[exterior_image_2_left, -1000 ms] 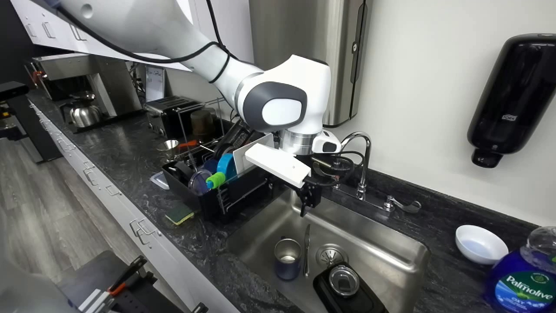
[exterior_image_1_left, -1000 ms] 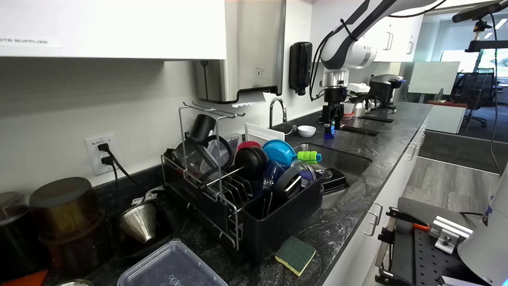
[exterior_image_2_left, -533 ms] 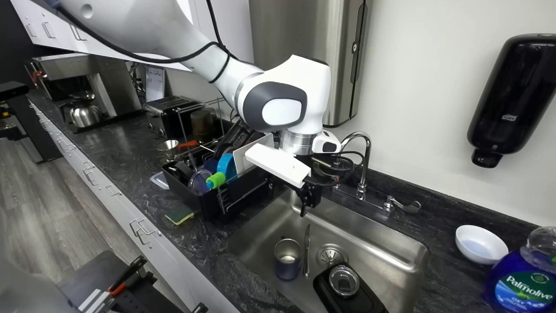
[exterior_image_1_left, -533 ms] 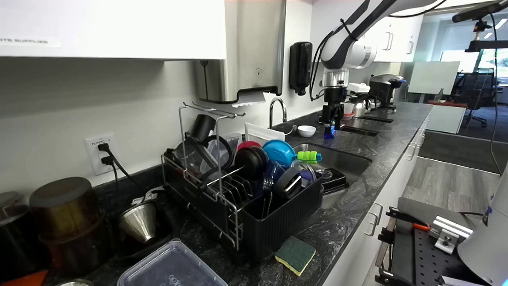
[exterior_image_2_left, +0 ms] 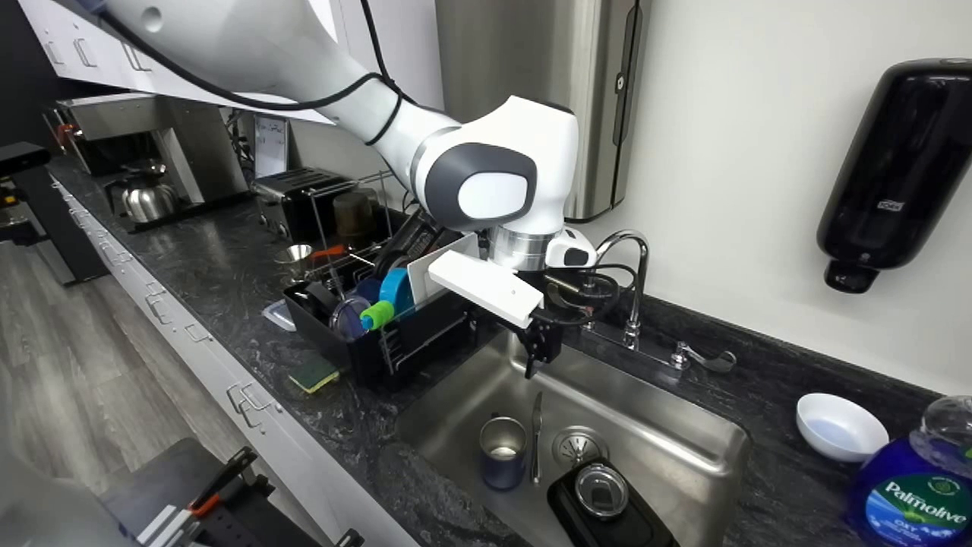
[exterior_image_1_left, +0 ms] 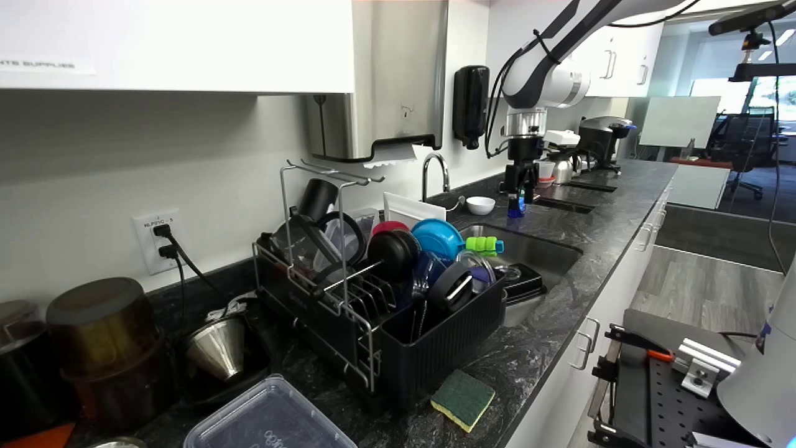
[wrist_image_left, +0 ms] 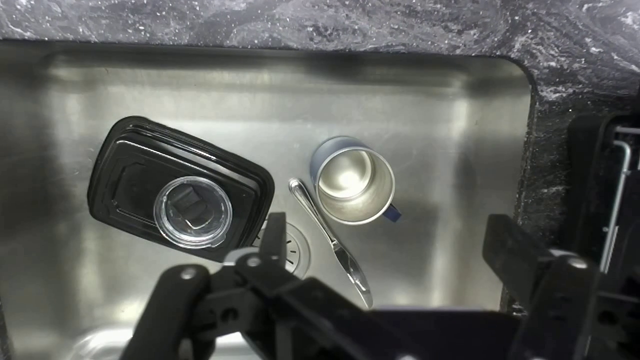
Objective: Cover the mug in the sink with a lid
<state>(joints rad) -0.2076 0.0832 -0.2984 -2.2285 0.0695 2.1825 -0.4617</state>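
The mug (wrist_image_left: pixel 352 181) is standing uncovered in the sink (wrist_image_left: pixel 430 150); the clear lid (wrist_image_left: pixel 192 212) is being borne by a black container (wrist_image_left: pixel 125 185), so grasping and placing are seemingly remaining. Nothing is being held by the wide-parted fingers (wrist_image_left: pixel 511 250). Shown in the wrist view, the mug is being hidden in an exterior view, apparently by the dish rack (exterior_image_1_left: pixel 448 348).

A white bowl (exterior_image_2_left: pixel 841 427) stands near a soap bottle (exterior_image_2_left: pixel 911 482). A sponge (exterior_image_1_left: pixel 463 398) lies just beside the dish rack (exterior_image_1_left: pixel 438 348), a knife (wrist_image_left: pixel 333 243) near a black container (wrist_image_left: pixel 132 185).
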